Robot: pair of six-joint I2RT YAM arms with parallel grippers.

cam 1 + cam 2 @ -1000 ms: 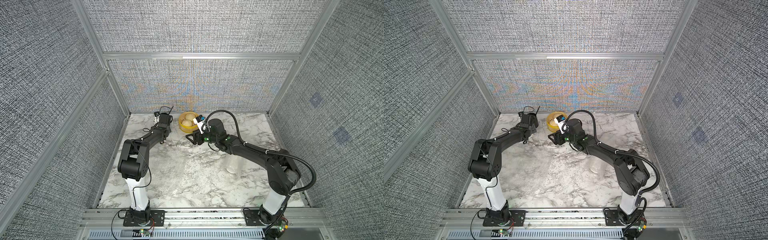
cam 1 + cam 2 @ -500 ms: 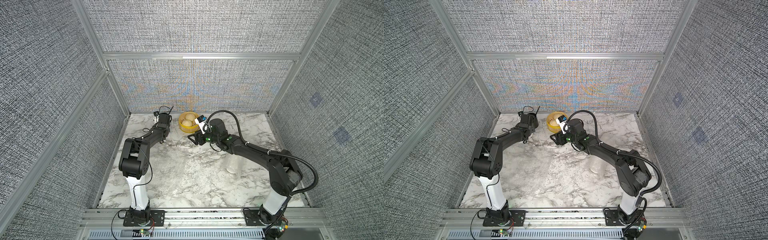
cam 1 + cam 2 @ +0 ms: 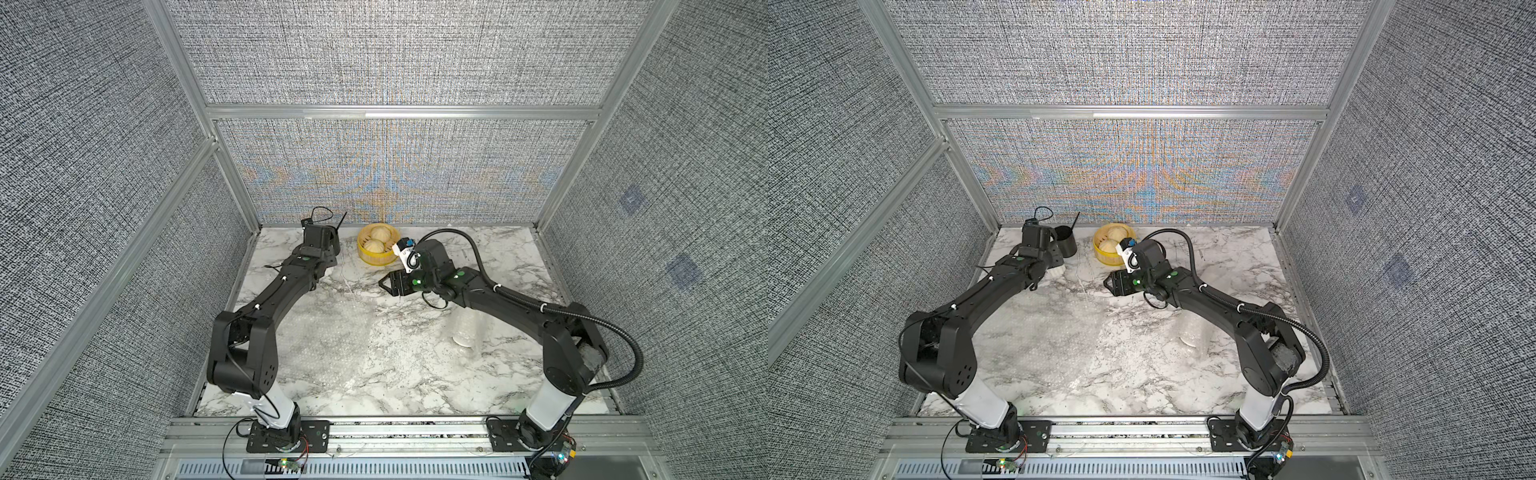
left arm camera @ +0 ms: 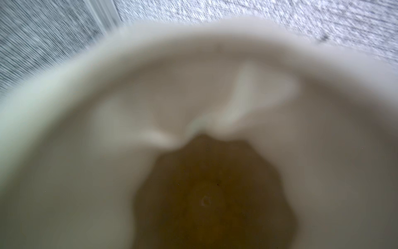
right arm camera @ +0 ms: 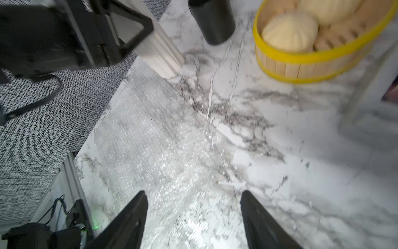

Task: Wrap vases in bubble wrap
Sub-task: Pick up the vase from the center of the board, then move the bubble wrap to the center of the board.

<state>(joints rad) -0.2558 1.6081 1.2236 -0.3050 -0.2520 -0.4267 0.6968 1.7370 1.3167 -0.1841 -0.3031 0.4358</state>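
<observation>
While my left pincer (image 5: 140, 36) clasps the ribbed white vase (image 5: 163, 58) by its top beside the black mug (image 5: 212, 21), just off the flat bubble wrap (image 5: 155, 146), my right pincer (image 5: 192, 198) hangs open and empty; I should lay the vase squarely along the sheet's edge.

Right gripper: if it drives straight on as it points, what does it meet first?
Probably the bubble wrap spread just ahead; farther on, the white vase. Depth is unclear.

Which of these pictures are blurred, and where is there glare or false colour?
Left wrist view: out of focus, the vase fills it; right wrist view: glare on the bubble wrap; in both top views: sharp, rainbow moiré on the back wall.
</observation>
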